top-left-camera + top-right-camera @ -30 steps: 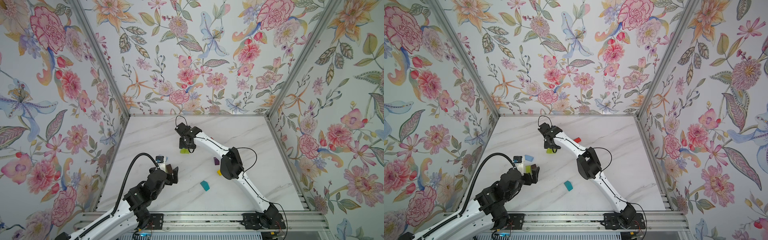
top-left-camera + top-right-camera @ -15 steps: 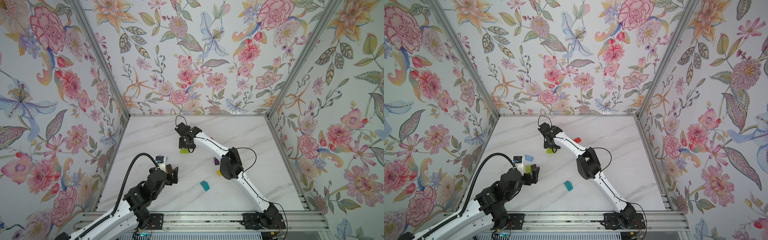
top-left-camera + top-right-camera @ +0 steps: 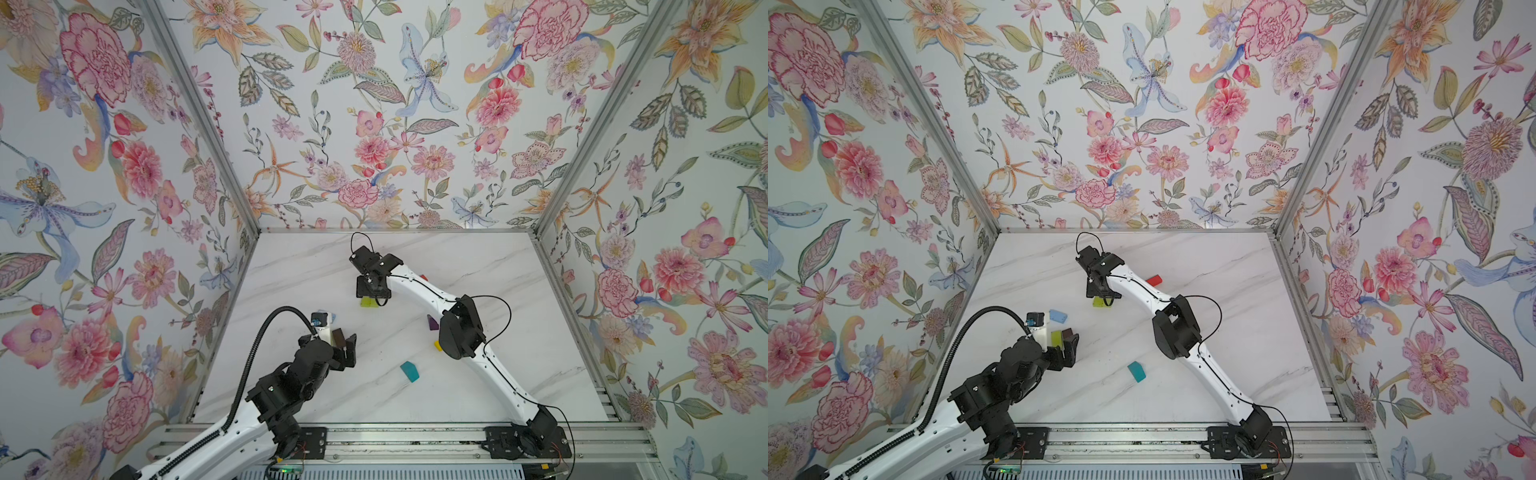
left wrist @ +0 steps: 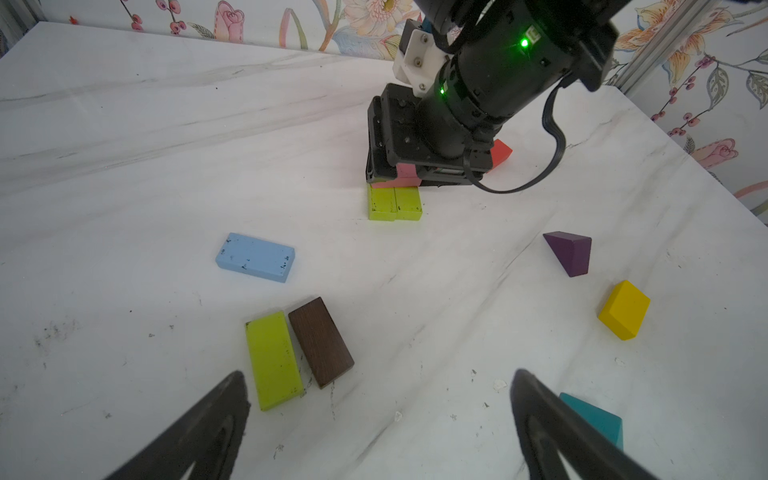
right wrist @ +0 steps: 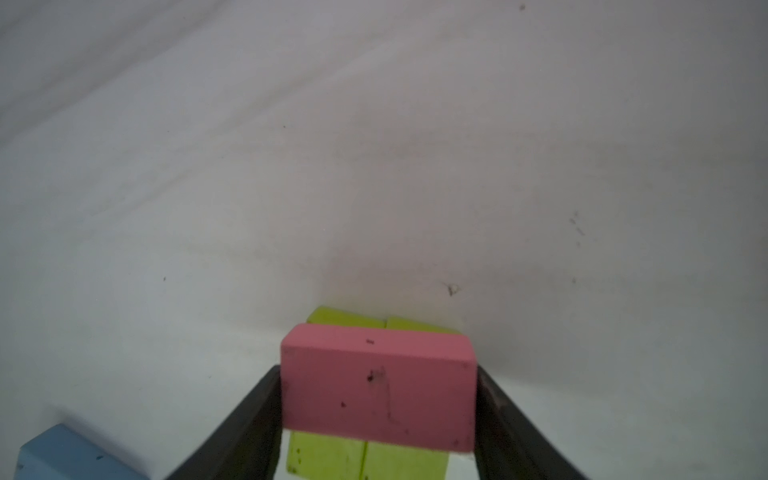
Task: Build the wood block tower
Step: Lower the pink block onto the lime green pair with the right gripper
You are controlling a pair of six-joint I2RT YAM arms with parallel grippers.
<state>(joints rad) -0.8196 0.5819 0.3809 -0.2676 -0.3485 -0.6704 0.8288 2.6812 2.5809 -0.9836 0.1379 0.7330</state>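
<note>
Two lime green blocks (image 4: 395, 203) lie side by side in mid-table as the tower's base, also visible in both top views (image 3: 369, 302) (image 3: 1102, 302). A pink block (image 5: 378, 386) lies across them. My right gripper (image 5: 378, 415) stands over it, a finger against each end. My left gripper (image 4: 378, 374) hovers open and empty at the front left, just short of a lime green block (image 4: 272, 359) and a brown block (image 4: 321, 341) that lie flat side by side.
Loose on the marble: a light blue block (image 4: 255, 257), a purple wedge (image 4: 571, 251), a yellow block (image 4: 623, 309), a teal piece (image 3: 409, 371) and a red block (image 3: 1153, 279) behind the right arm. Flowered walls close in three sides.
</note>
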